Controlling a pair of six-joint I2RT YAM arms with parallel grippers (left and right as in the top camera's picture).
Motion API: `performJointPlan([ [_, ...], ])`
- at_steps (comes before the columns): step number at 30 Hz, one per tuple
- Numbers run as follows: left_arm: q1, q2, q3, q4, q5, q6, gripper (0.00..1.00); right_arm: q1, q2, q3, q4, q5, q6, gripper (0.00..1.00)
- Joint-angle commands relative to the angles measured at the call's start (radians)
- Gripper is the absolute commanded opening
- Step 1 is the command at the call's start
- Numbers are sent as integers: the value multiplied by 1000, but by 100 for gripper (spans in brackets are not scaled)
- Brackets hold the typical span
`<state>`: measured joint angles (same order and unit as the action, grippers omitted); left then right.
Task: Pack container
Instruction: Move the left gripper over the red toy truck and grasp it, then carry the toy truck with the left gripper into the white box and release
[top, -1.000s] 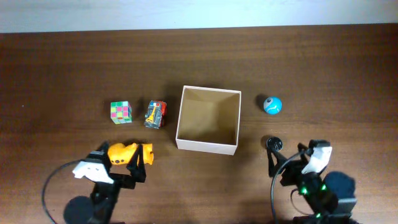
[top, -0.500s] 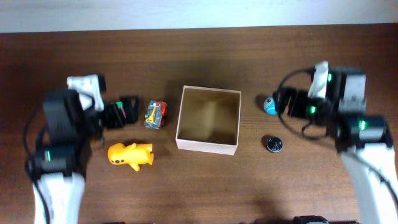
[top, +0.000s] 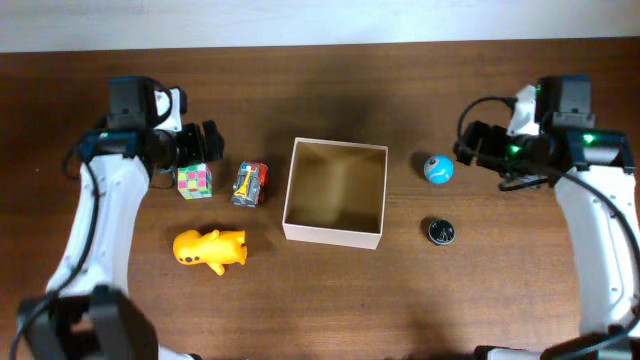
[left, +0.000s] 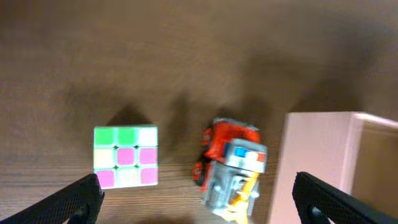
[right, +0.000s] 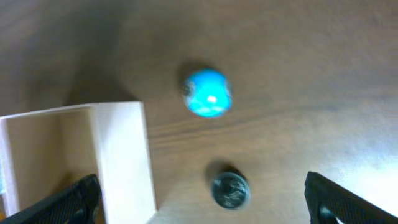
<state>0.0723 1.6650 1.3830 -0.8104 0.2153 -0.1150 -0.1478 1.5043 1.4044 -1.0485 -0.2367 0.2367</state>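
Note:
The container (top: 334, 231) is a square open box with white walls and a tan inside, standing at the table's middle; nothing shows inside it. Its wall shows in the left wrist view (left: 311, 155) and the right wrist view (right: 121, 155). My left gripper (top: 200, 142) is open and empty above a colourful cube (top: 194, 181) (left: 125, 157) and a red toy truck (top: 250, 184) (left: 233, 163). My right gripper (top: 478, 145) is open and empty, right of a blue ball (top: 437, 169) (right: 208, 93) and a dark round toy (top: 440, 232) (right: 231, 190).
A yellow toy animal (top: 209, 250) lies on the brown wooden table, front left of the container. A pale wall strip runs along the far edge of the table.
Both arms have reached forward from the table's front edge. The left gripper now hangs over the cube and truck, the right one beside the blue ball. No toy has moved.

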Motion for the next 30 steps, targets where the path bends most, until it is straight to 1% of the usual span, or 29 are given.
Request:
performJointPlan([
  [1, -16, 43, 13, 2, 8, 21, 100, -59, 27, 19, -28, 13, 11, 99],
  [4, -65, 71, 13, 1, -7, 63, 100, -90, 46, 19, -45, 13, 10, 99],
  [7, -147, 126, 13, 0, -104, 96, 100, -103, 59, 19, -51, 16, 7, 99],
  [9, -184, 162, 13, 0, -113, 126, 100, -103, 60, 19, -52, 27, 6, 99],
  [10, -199, 183, 13, 0, -116, 132, 97, -103, 60, 19, -51, 40, 6, 99],
  [13, -228, 237, 13, 0, -135, 131, 91, -103, 60, 19, -53, 62, 7, 99],
  [20, -231, 307, 13, 3, -134, 132, 89, -103, 60, 19, -56, 69, 6, 99],
  [21, -232, 313, 13, 7, -134, 132, 84, -103, 60, 19, -56, 69, 7, 99],
  [22, -233, 321, 13, 14, -134, 148, 76, -103, 60, 19, -56, 69, 7, 99],
  [26, -235, 321, 15, 21, -134, 151, 71, -103, 60, 19, -56, 69, 6, 99],
  [28, -239, 321, 19, 20, -134, 154, 63, -103, 60, 19, -56, 69, 7, 99],
  [30, -243, 321, 23, 19, -135, 154, 61, -103, 60, 19, -56, 69, 7, 99],
])
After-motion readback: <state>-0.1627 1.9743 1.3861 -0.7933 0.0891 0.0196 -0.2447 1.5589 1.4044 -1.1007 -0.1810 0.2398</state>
